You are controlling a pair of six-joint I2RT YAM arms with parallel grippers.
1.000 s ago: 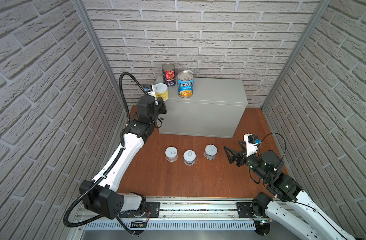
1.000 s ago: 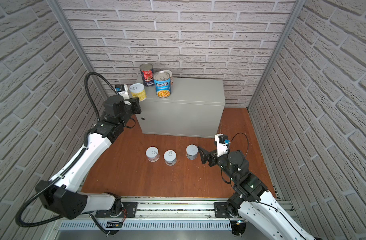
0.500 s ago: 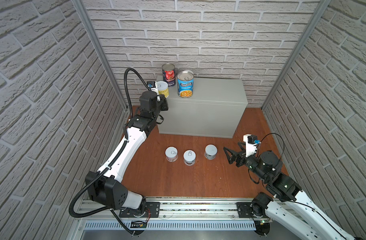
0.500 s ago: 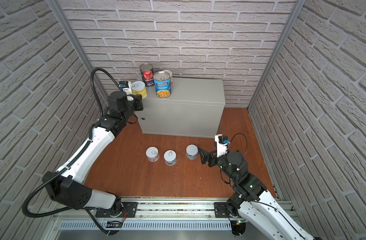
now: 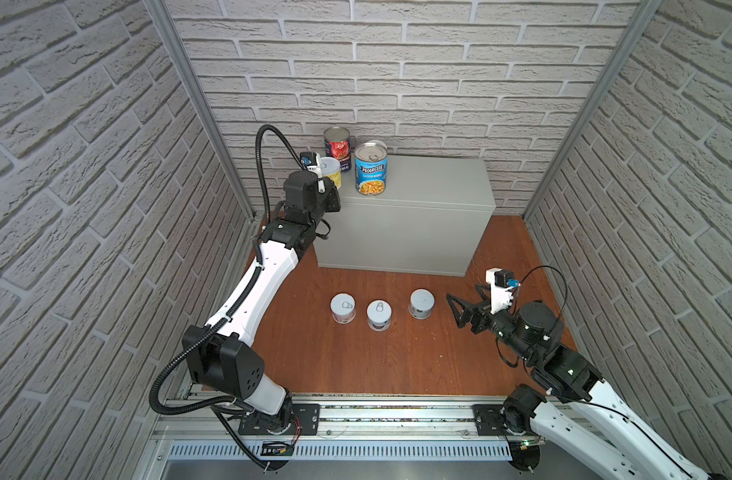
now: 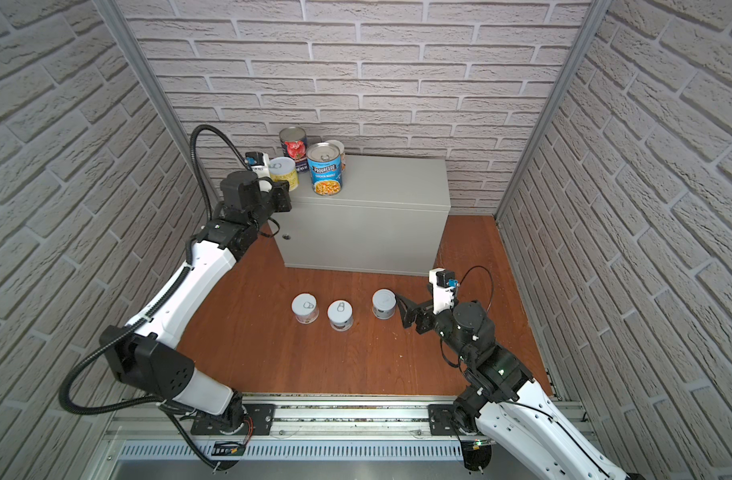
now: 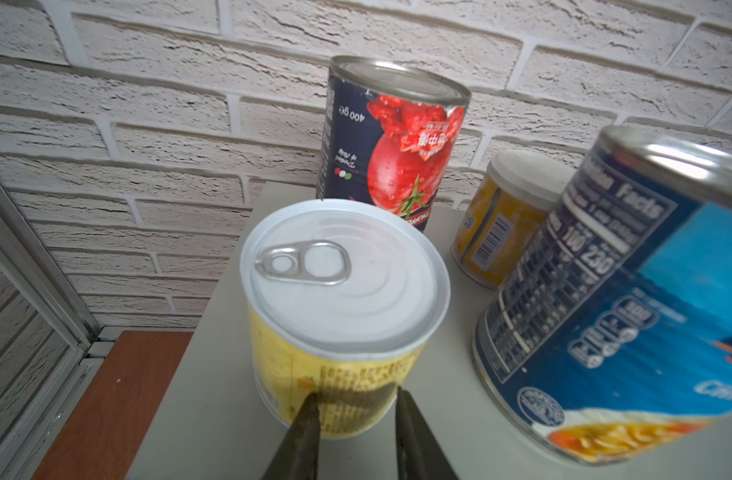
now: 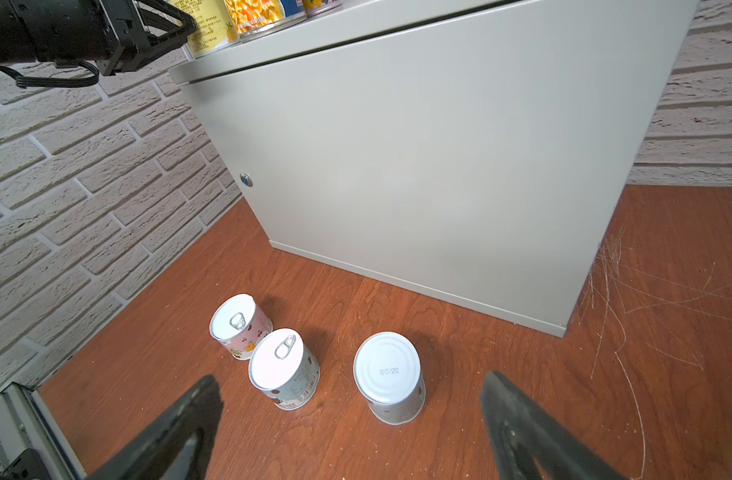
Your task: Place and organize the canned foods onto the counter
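Observation:
On the left end of the grey counter [image 5: 422,199] stand several canned foods: a tomato-label can [image 5: 338,145], a blue Progresso can [image 5: 370,168], a short yellow can [image 7: 339,299] and a second yellow one [image 7: 505,216] behind. My left gripper [image 7: 356,399] is part open, its narrow tips against the near yellow can's side, not around it. Three short pale cans [image 5: 343,307] [image 5: 379,314] [image 5: 421,303] stand in a row on the wooden floor. My right gripper [image 5: 453,311] hangs open low to the right of the rightmost one [image 8: 389,376], a little apart from it.
Brick walls close in on three sides. The counter's right half [image 6: 397,183] carries nothing. A small round lock [image 8: 246,180] sits on the counter's front. Bare floor [image 5: 356,361] lies between the can row and the rail in front.
My left arm has reached forward and up to the counter's left end, and the near yellow can has shifted a little further onto the top. The right arm has hardly moved.

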